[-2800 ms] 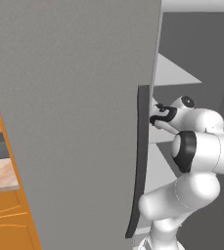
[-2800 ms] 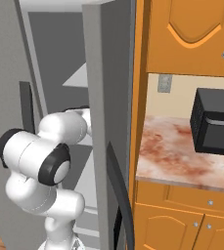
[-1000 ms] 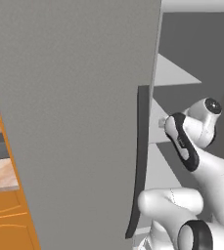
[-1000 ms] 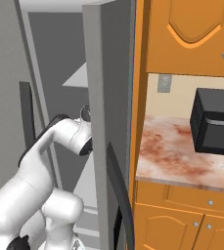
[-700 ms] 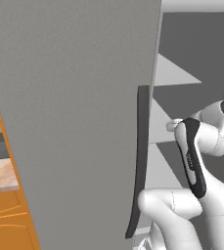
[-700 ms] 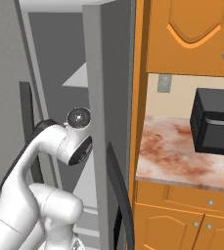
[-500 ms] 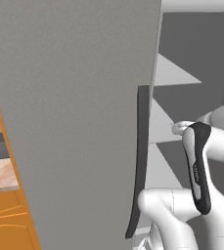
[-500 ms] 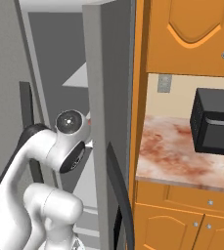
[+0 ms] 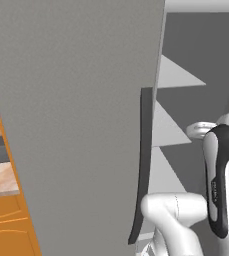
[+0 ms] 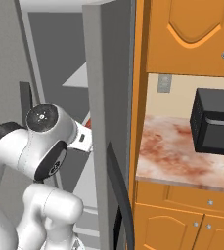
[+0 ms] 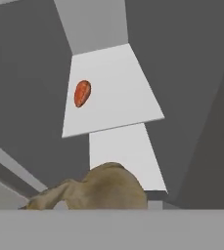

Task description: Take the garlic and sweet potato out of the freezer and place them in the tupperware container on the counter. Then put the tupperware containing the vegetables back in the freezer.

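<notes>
Claw holds a tan lump (image 11: pixel 101 189), possibly garlic; the sweet potato (image 11: pixel 82 93) lies farther off

From the left base view my way into the freezer (image 9: pixel 196 100) is the gap right of the open door (image 9: pixel 71 115), whose dark handle (image 9: pixel 143 165) runs down the frame's middle. Pale shelves (image 9: pixel 173 75) jut into that gap from the left, and my own arm fills the lower right.

In the right base view a second door (image 10: pixel 103 97) stands on edge at center, walling the freezer off from the counter (image 10: pixel 182 156) at right.

In the hand view the light shelf is mostly bare around the sweet potato (image 11: pixel 82 93) at upper left. A tan lump (image 11: pixel 103 188) sits close at bottom center, held in my gripper.
</notes>
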Motion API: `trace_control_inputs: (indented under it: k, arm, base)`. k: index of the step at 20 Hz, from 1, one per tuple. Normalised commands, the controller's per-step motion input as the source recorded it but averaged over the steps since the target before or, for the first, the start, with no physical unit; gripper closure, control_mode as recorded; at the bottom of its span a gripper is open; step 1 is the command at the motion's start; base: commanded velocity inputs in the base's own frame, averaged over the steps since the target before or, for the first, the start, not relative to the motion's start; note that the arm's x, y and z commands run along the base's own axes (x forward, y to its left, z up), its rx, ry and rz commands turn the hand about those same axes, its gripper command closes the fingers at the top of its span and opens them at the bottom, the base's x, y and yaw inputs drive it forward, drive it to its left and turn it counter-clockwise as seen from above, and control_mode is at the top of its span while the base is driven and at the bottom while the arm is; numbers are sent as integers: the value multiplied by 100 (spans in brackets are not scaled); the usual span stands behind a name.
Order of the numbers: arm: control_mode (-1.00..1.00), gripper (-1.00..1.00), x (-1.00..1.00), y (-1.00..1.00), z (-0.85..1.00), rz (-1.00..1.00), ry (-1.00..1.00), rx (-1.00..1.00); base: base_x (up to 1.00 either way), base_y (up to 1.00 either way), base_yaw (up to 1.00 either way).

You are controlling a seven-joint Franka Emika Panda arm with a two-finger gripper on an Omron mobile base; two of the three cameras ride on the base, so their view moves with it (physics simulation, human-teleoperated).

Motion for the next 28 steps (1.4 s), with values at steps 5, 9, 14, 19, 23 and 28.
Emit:
trace_control_inputs:
  k: [5, 9, 14, 19, 23, 28]
  arm:
    - [-100, 100, -31, 35, 53, 0, 14, 0]
    - [-100, 100, -24, 45, 29, 0, 12, -1]
    - [-100, 100, -27, 35, 4, 0, 5, -1]
    - [-100, 100, -50, 8, -2, 0, 0, 0]
    - [100, 100, -43, 0, -6, 0, -1, 0]
    - [100, 100, 0, 0, 0, 0, 0, 0]
  base:
    - [0, 0, 0]
    - [0, 0, 0]
    - [0, 0, 0]
    - [0, 0, 0]
    - [-16, 0, 0]
    - [-92, 8, 0]
